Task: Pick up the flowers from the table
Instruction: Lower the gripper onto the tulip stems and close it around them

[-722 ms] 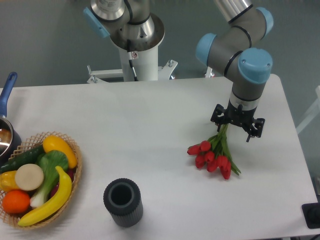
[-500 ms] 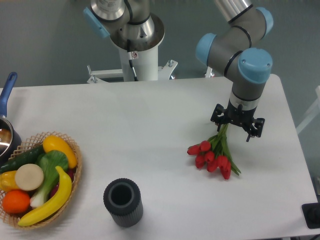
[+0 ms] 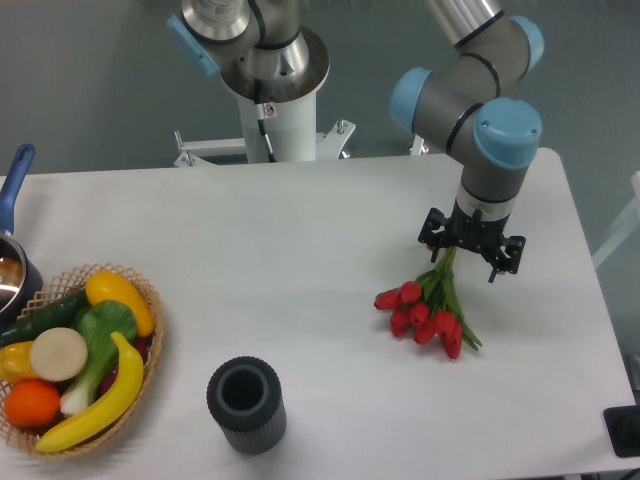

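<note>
Jaws (image 3: 470,250) slightly leftward over flowers (image 3: 428,308)

The arm reaches down from twelve o'clock, its blue-capped wrist vertical, its black gripper (image 3: 470,252) pointing straight down, its fingers parted.

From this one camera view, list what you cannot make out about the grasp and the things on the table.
- Stem ends: covered by the gripper body.
- Whether the tulip heads touch the table: no side view.
- Pot: cut by the left edge.
- Dark cup: inside too dark.
- Basket: the fruit hides its bottom.
- Black object: cut by the right edge.
</note>
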You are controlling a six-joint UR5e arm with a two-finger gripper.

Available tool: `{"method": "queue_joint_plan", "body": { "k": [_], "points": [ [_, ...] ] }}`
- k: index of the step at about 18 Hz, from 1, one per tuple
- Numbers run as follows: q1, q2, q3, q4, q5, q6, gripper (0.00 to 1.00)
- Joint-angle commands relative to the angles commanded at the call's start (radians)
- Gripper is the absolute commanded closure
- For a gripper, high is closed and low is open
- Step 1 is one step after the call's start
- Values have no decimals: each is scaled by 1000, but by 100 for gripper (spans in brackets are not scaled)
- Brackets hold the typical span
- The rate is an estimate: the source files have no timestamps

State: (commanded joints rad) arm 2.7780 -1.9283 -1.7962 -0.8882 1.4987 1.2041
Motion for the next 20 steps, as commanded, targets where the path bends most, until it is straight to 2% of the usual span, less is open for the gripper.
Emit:
{"method": "queue_joint_plan", "body": {
  "k": [4, 11, 14, 18, 20],
  "points": [
    [-3, 5, -58, 3, 2, 58, 0],
    [-12, -8, -58, 5, 2, 72, 0],
    [-29, -46, -48, 9, 2, 63, 0],
    [-61, -96, -45, 58, 6, 51, 0],
    [-64, -103, -43, 67, 5, 48, 0]
  ]
}}
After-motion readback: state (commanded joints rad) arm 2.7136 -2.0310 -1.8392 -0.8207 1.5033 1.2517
